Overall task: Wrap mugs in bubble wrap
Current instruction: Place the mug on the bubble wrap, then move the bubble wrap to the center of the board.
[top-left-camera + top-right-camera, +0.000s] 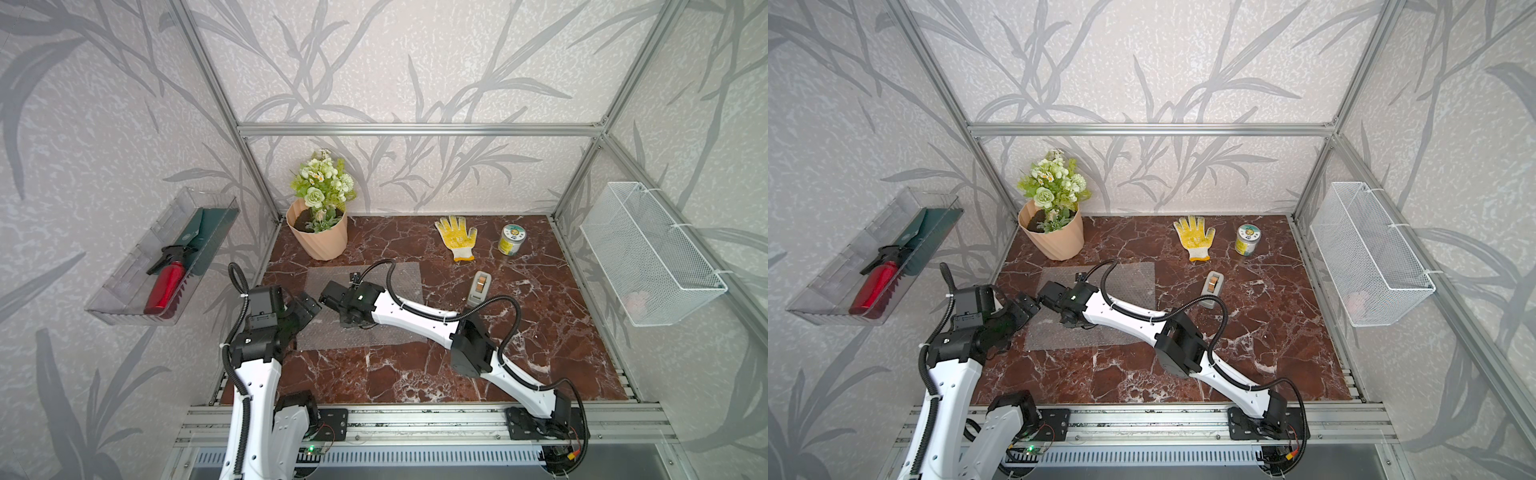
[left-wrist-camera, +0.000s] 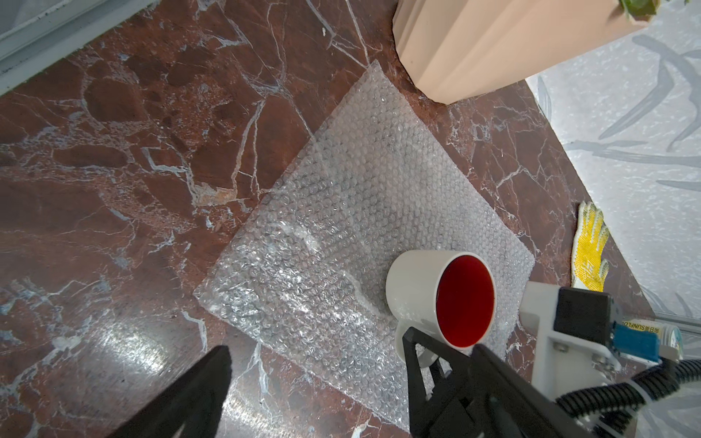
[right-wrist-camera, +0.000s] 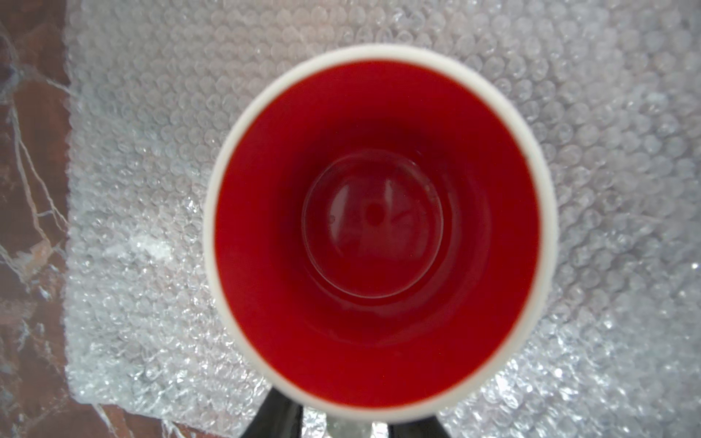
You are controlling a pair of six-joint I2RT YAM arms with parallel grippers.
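The mug [image 2: 413, 288] stands upright, red inside facing up, on the bubble wrap [image 2: 360, 182]. The wrap lies flat on the left-centre of the marble table [image 1: 415, 374], just on the near side of the flower pot [image 1: 318, 239], and shows all round the mug. The right gripper [image 3: 343, 423] points down at a slant over the mug with its black fingers [image 3: 275, 417] at the white handle, though I cannot tell whether they pinch it or stand clear, while the left gripper [image 1: 308, 306] hangs above the sheet's left edge, close beside the right one, jaws spread wide with nothing between them.
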